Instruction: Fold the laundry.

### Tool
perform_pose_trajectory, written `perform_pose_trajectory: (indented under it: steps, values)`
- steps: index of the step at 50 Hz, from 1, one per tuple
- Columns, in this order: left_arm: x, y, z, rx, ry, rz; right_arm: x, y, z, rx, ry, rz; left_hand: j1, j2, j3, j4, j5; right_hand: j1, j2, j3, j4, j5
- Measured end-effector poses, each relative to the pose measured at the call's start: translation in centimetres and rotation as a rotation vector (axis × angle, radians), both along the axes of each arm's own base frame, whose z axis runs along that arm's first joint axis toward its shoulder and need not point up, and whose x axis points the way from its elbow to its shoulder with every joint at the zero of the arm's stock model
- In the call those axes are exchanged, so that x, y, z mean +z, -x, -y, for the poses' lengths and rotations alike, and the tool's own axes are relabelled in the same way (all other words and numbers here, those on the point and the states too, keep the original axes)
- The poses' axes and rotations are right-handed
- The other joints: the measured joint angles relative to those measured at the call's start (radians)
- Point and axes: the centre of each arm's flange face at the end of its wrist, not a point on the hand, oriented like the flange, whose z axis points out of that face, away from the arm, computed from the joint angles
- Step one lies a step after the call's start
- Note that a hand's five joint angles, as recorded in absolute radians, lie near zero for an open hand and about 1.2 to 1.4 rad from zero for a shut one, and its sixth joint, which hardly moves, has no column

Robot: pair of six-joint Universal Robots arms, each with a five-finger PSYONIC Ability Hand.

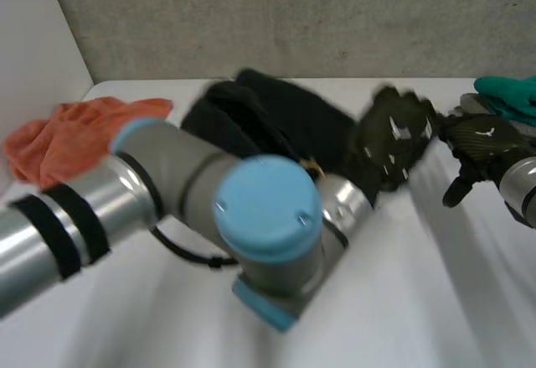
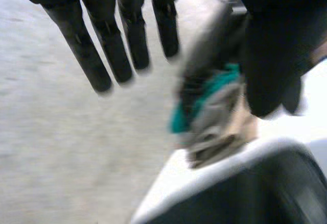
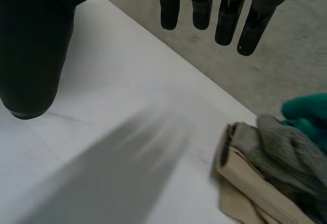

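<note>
A black garment point(image 1: 268, 116) lies crumpled at the back middle of the white table point(image 1: 435, 301). My left arm reaches across in front of it, and my left hand point(image 1: 394, 137) hovers just right of the garment. Its fingers point(image 2: 112, 40) are straight and its thumb point(image 2: 271, 55) stands apart, with nothing between them. My right hand point(image 1: 481, 146) is at the right side of the table, close to the left hand. Its fingers point(image 3: 204, 9) are straight and empty above bare table.
An orange cloth point(image 1: 75, 137) is bunched at the far left. A teal cloth point(image 1: 511, 95) lies at the back right, on a pile with grey and beige cloths point(image 3: 265, 168) point(image 2: 214, 112). A grey wall point(image 1: 293, 16) runs behind the table.
</note>
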Motion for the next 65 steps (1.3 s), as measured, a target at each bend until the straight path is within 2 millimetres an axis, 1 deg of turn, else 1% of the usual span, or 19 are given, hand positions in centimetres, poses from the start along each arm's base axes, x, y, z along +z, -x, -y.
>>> perform_pose_trajectory:
  steps: [2,4,9,12,16,17,18,19,22,27,30,32,37,40,41,44,50,59,65]
  values:
    - [-1.0,0.1,-0.8,-0.036,-0.025,0.022,0.0,0.3,0.3,-0.015,0.007,-0.003,-0.361,-0.328,-0.323,-0.33,-0.331,0.0,0.0,0.0,0.0,0.0]
    - [-1.4,0.1,-1.5,-0.064,-0.042,0.033,0.1,0.5,0.4,-0.023,0.012,-0.006,-0.492,-0.51,-0.5,-0.508,-0.496,0.0,0.0,0.0,0.0,0.0]
    - [0.2,-0.7,-1.4,-0.069,-0.044,0.014,0.1,0.6,0.5,-0.026,0.018,-0.01,-0.504,-0.56,-0.56,-0.563,-0.542,0.0,0.0,0.0,0.0,0.0]
    - [2.7,-2.3,0.0,-0.018,-0.024,-0.019,0.2,0.5,0.5,-0.019,0.021,-0.013,-0.504,-0.561,-0.56,-0.564,-0.542,0.0,0.0,0.0,0.0,0.0]
    - [6.2,-5.9,3.1,0.105,0.007,-0.065,0.5,0.1,0.4,-0.005,0.026,-0.013,-0.504,-0.561,-0.56,-0.564,-0.542,0.0,0.0,0.0,0.0,0.0]
    - [6.2,-5.9,3.1,0.105,0.007,-0.065,0.5,0.1,0.4,-0.005,0.026,-0.013,-0.504,-0.561,-0.56,-0.564,-0.542,0.0,0.0,0.0,0.0,0.0]
    - [7.4,-7.9,4.6,0.171,0.015,-0.078,0.7,-0.2,0.3,0.007,0.033,-0.013,-0.504,-0.561,-0.56,-0.564,-0.542,0.0,0.0,0.0,0.0,0.0]
    - [7.4,-7.9,4.6,0.171,0.015,-0.078,0.7,-0.2,0.3,0.007,0.033,-0.013,-0.504,-0.561,-0.56,-0.564,-0.542,0.0,0.0,0.0,0.0,0.0]
    - [8.2,-11.4,7.2,0.296,0.01,-0.078,1.7,-2.0,-0.9,0.085,0.055,-0.015,-0.498,-0.558,-0.557,-0.56,-0.539,0.0,0.0,0.0,0.0,0.0]
    - [6.6,-15.9,10.6,0.466,-0.05,-0.021,3.0,-5.4,-3.8,0.248,0.075,-0.042,-0.498,-0.544,-0.552,-0.551,-0.538,0.0,0.0,0.0,0.0,0.0]
    - [4.2,-19.1,13.0,0.58,-0.126,0.051,3.0,-7.8,-6.1,0.363,0.059,-0.069,-0.498,-0.536,-0.544,-0.538,-0.538,0.0,0.0,0.0,0.0,0.0]
    - [2.4,-21.1,14.2,0.638,-0.18,0.098,2.6,-9.8,-7.8,0.441,0.037,-0.084,-0.498,-0.535,-0.544,-0.534,-0.538,0.0,0.0,0.0,0.0,0.0]
    - [-1.5,-23.8,16.6,0.687,-0.286,0.182,0.5,-14.0,-11.2,0.552,-0.028,-0.104,-0.498,-0.535,-0.544,-0.534,-0.538,0.0,0.0,0.0,0.0,0.0]
    - [-2.3,-24.2,17.1,0.685,-0.305,0.196,-0.2,-14.9,-11.8,0.567,-0.044,-0.105,-0.498,-0.535,-0.544,-0.534,-0.538,0.0,0.0,0.0,0.0,0.0]
    - [-3.3,-24.7,17.8,0.679,-0.326,0.21,-1.4,-16.2,-12.6,0.585,-0.064,-0.101,-0.498,-0.533,-0.544,-0.534,-0.538,0.0,0.0,0.0,0.0,0.0]
    - [-3.9,-25.1,18.6,0.675,-0.336,0.214,-3.0,-18.0,-13.4,0.613,-0.079,-0.087,-0.498,-0.531,-0.544,-0.534,-0.538,0.0,0.0,0.0,0.0,0.0]
    - [-4.0,-25.4,19.1,0.679,-0.337,0.208,-5.2,-20.9,-14.2,0.679,-0.052,-0.055,-0.498,-0.531,-0.544,-0.534,-0.538,0.0,0.0,0.0,0.0,0.0]
    - [-3.8,-25.7,18.5,0.686,-0.347,0.202,-7.6,-24.8,-15.2,0.771,0.014,-0.029,-0.498,-0.531,-0.544,-0.534,-0.538,0.012,0.046,0.059,0.027,0.036]
    - [-3.5,-26.3,18.2,0.697,-0.349,0.2,-9.0,-26.1,-15.4,0.793,0.017,-0.031,-0.498,-0.531,-0.544,-0.534,-0.538,0.156,0.185,0.204,0.18,0.158]
